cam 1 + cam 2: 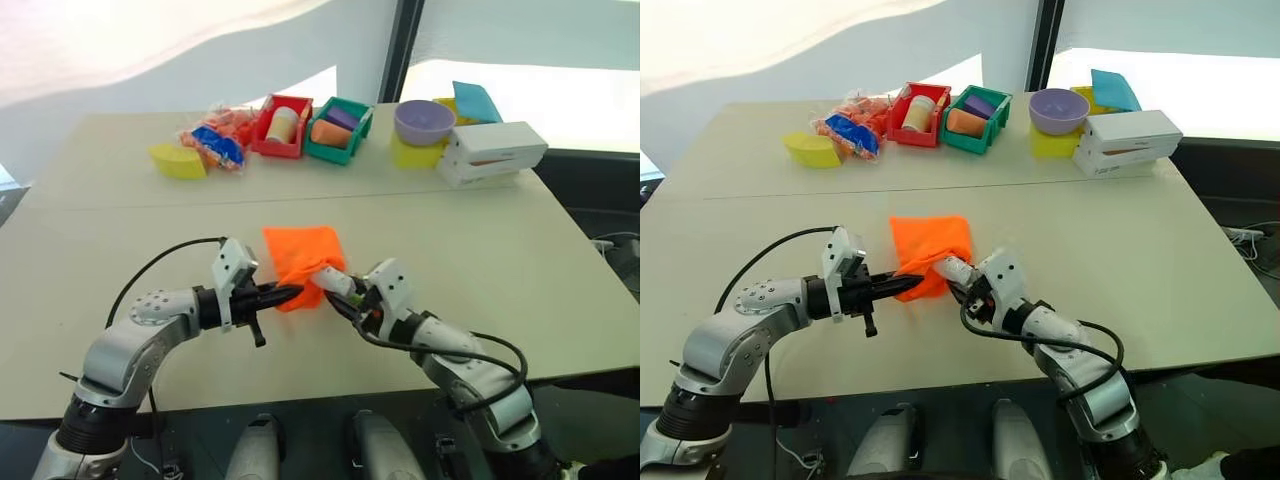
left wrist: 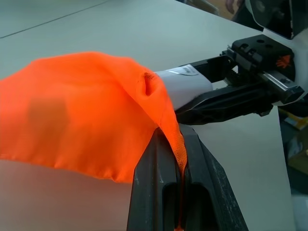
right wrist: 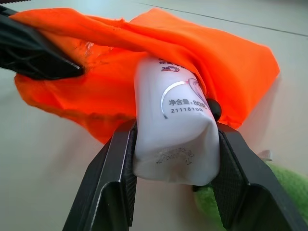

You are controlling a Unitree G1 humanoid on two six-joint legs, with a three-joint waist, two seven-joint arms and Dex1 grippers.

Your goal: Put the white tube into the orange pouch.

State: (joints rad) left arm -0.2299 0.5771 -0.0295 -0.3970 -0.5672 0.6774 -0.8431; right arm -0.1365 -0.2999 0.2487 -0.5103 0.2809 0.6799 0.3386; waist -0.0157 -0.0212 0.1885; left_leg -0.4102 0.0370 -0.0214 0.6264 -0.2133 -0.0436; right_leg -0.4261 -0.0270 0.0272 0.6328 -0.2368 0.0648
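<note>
Right gripper (image 3: pixel 168 192): my fingers clamp the crimped end of the white tube (image 3: pixel 173 125), leaving its front end free to lead into the opening.

Left gripper (image 2: pixel 175 173): my fingers pressed together on the hem of the orange pouch (image 2: pixel 82 120), lifting the mouth so it gapes toward the tube.

Tube: front end already under the raised fabric, partly inside.

Table (image 1: pixel 480 250): pouch near its front middle; bins well behind.

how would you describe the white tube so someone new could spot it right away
On the near half of the beige table, the two grippers meet at the orange pouch. The white tube is clamped in the right gripper, its front end already under the pouch's fabric; glossy white with small printed text.
</note>
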